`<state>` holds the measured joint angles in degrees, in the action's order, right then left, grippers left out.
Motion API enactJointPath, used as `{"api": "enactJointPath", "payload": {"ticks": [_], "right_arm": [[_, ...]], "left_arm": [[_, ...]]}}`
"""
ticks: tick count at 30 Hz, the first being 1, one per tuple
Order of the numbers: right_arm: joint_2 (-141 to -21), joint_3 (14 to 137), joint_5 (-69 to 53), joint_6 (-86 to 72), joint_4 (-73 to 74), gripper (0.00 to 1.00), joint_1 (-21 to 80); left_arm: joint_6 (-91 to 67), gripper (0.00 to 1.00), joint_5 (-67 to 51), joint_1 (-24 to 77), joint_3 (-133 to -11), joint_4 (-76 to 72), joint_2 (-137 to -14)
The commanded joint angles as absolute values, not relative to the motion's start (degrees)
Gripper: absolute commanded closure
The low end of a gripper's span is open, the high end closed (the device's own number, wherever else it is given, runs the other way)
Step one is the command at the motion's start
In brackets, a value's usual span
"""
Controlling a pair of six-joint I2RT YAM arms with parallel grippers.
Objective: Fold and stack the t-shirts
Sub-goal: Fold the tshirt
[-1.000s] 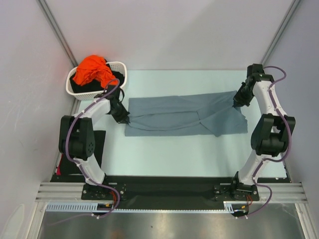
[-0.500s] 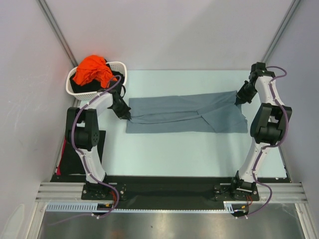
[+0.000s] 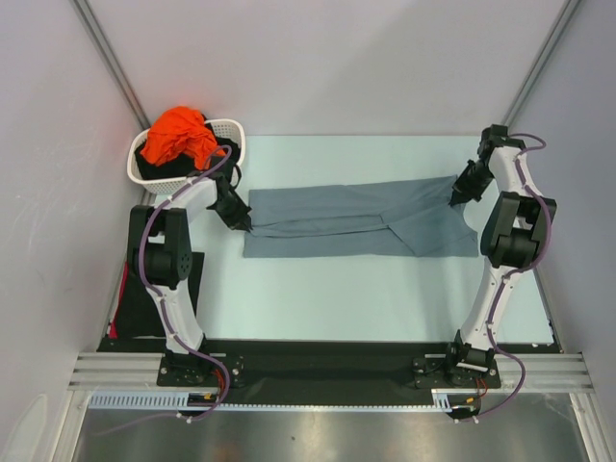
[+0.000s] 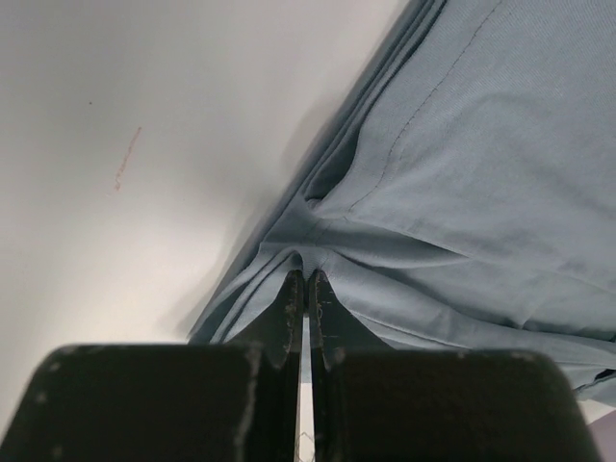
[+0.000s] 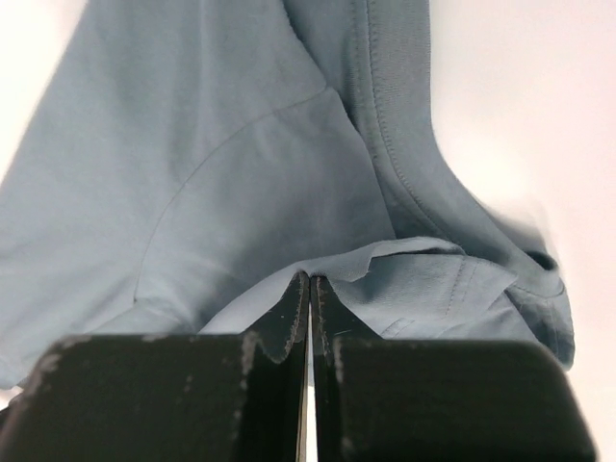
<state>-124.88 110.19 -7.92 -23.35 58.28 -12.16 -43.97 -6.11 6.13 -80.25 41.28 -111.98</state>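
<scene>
A slate grey-blue t-shirt [image 3: 356, 221] lies stretched out lengthwise across the middle of the table, folded into a long band. My left gripper [image 3: 245, 223] is shut on its left edge, the cloth [image 4: 462, 192] bunched at the fingertips [image 4: 306, 279]. At the far right, my right gripper [image 3: 454, 197] is shut on the shirt's upper right corner, a fold of cloth [image 5: 289, 173] pinched between its tips [image 5: 310, 281]. An orange t-shirt [image 3: 178, 135] is heaped on black ones [image 3: 223, 149] in the basket.
The white slotted basket [image 3: 144, 175] stands at the table's back left corner, just behind the left arm. A black mat [image 3: 144, 298] lies by the left arm's base. Side walls close in left and right.
The right gripper moved lower with the shirt, drawing it tauter. The right arm's elbow moved back; the shirt's lower right edge flattened.
</scene>
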Motion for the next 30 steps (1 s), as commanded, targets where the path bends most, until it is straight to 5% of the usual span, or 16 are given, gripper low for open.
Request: {"api": "enactJointPath", "payload": {"ticks": [1,30], "right_arm": [[-125.2,113.0,-7.9,-22.1,58.7,1.00,-12.5],[-131.0,117.3,-8.3,-21.6,59.3,0.99,-14.1]], "left_arm": [[-45.5,1.00,-4.5,5.3,-82.2,40.5,-109.7],[-48.3,1.00,-6.4,3.3,-81.7,39.2,-110.7]]}}
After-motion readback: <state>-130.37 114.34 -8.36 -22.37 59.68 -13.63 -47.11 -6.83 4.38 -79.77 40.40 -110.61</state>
